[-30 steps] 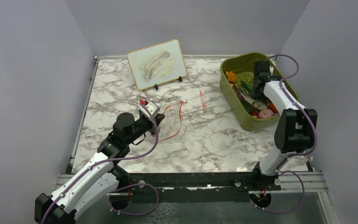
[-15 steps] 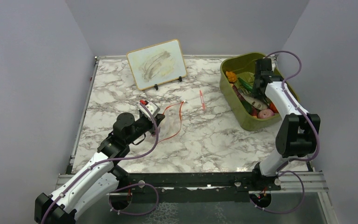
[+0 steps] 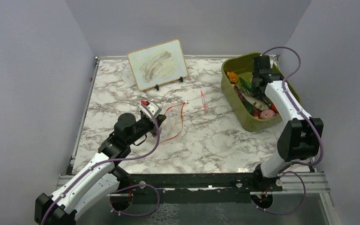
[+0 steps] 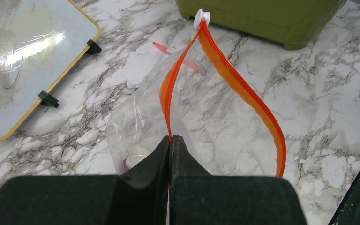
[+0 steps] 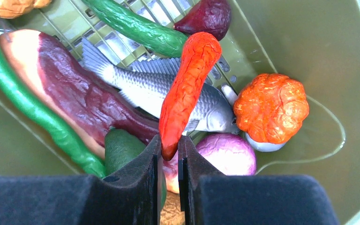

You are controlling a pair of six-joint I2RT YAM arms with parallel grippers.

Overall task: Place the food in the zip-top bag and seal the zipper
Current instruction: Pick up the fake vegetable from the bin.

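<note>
In the olive-green plastic bin (image 5: pixel 286 37): the right gripper (image 5: pixel 169 150), fingers pinched on the tapered lower tip of the orange-red, wrinkled carrot-like toy piece (image 5: pixel 187 89), which is held up above a silver toy fish (image 5: pixel 136 84).
Handling of the piece: probably light, hollow and slightly rubbery; gripped by the tip it may swing or slip, and mid-body looks surer.
On the marble table (image 3: pixel 215 140): the clear, floppy zip-top bag (image 4: pixel 215 140), mouth gaping.
At the bag's mouth: the left gripper (image 4: pixel 170 140), fingers pressed together on the glossy red-orange zipper strip (image 4: pixel 243 89).
Bag handling: thin, limp, slick film; likely to collapse unless its rim is held.
</note>
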